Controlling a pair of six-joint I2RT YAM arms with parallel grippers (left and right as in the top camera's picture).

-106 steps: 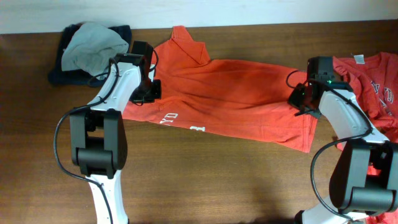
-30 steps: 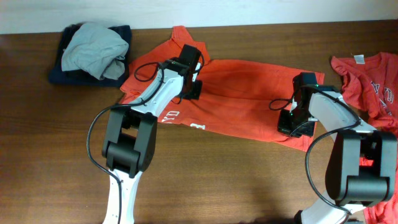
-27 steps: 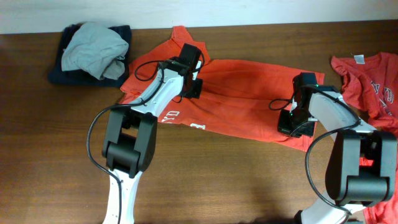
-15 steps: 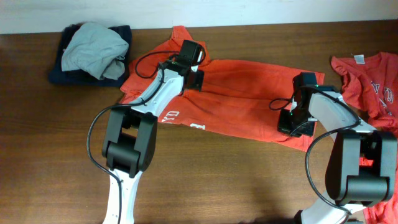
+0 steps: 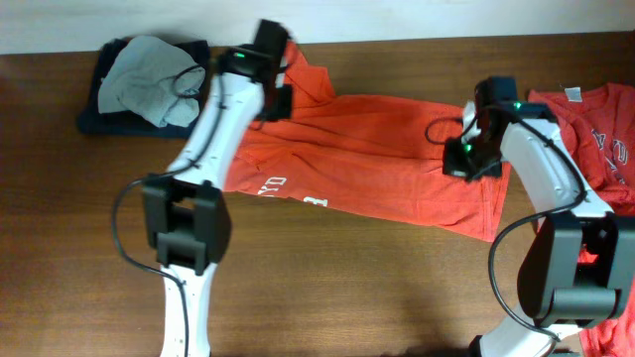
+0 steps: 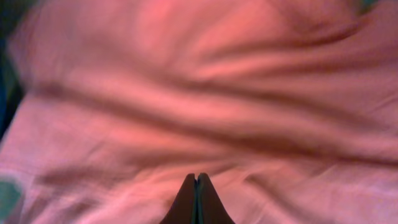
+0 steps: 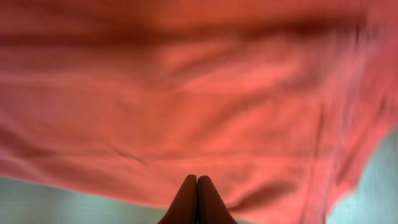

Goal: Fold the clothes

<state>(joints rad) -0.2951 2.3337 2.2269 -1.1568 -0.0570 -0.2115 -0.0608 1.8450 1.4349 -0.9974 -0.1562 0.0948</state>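
Left pincer (image 6: 196,179) and right pincer (image 7: 197,179), both pressed together, sit over the orange-red T-shirt (image 5: 377,164) spread across the bench (image 5: 327,288); limp, light cotton, probably best pinched at shoulder and hem edges.

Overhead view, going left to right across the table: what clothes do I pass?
pile of grey and navy clothes → spread-out red shirt → second red shirt at the right edge
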